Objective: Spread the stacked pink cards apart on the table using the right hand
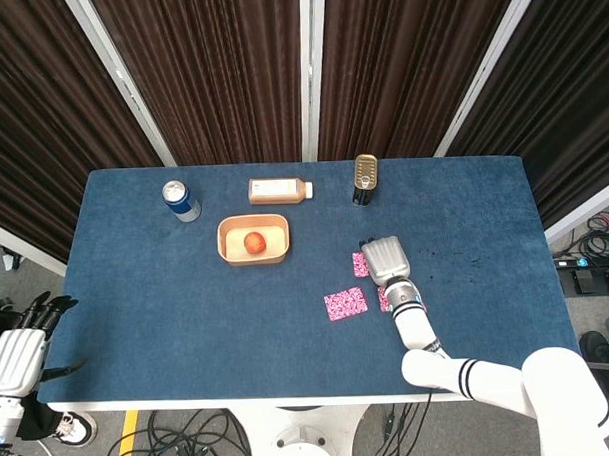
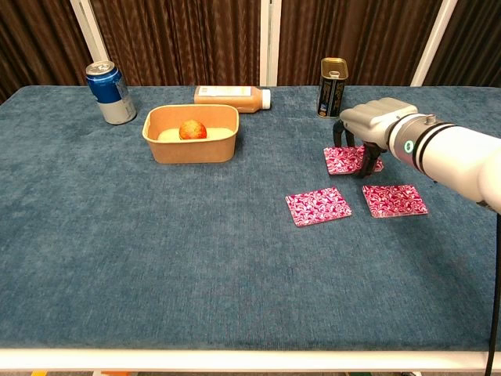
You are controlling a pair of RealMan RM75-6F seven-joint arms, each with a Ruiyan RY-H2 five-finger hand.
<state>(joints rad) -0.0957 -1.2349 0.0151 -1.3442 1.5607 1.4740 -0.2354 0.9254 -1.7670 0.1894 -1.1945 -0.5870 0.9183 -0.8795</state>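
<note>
— On the blue table (image 2: 117, 235), right of centre: the right hand (image 2: 374, 117) arches over a pink card (image 2: 350, 160), gripping it by its edges between thumb and fingers. Two more pink cards lie nearer the front edge, one (image 2: 318, 205) to the left, one (image 2: 394, 200) to the right, all three apart from each other

— How should the slide be finished?

— My guess: keep a light, even grip, stop while the card sits well short of the tin (image 2: 333, 87), then let go and lift straight up so it doesn't drag back

— Any labels?

— The tin, the lying bottle (image 2: 232, 98) and the blue can (image 2: 111, 92) carry print too small to read. A fruit sits in the tan bowl (image 2: 190, 143). The left hand (image 1: 19, 348) hangs off the table, fingers spread, holding nothing
</note>
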